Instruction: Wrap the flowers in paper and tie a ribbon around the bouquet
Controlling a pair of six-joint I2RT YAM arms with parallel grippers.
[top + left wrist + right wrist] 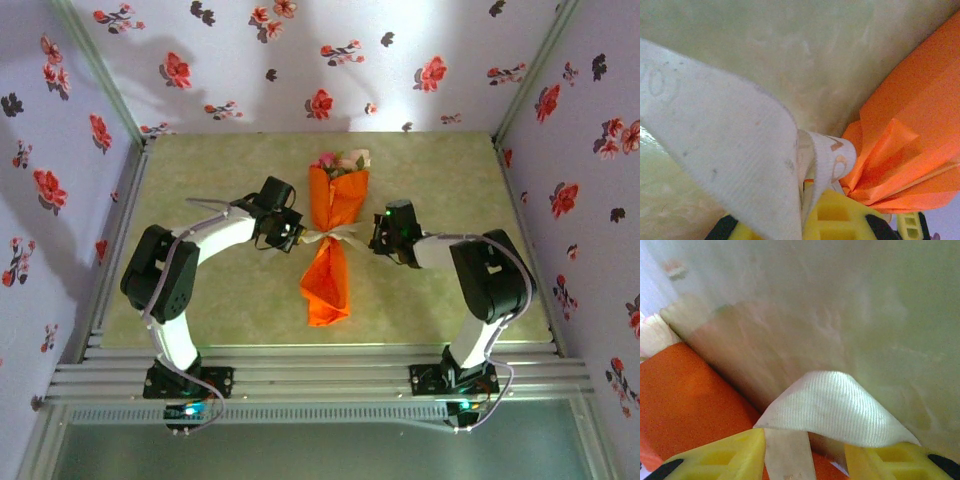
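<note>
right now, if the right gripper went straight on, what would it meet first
Most likely the ribbon, looped just ahead of the right gripper; the orange paper lies close beside it, though depth is unclear.

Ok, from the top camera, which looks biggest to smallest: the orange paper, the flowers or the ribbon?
1. Orange paper, clearly largest.
2. Flowers and ribbon: both small, too alike to rank.
</note>
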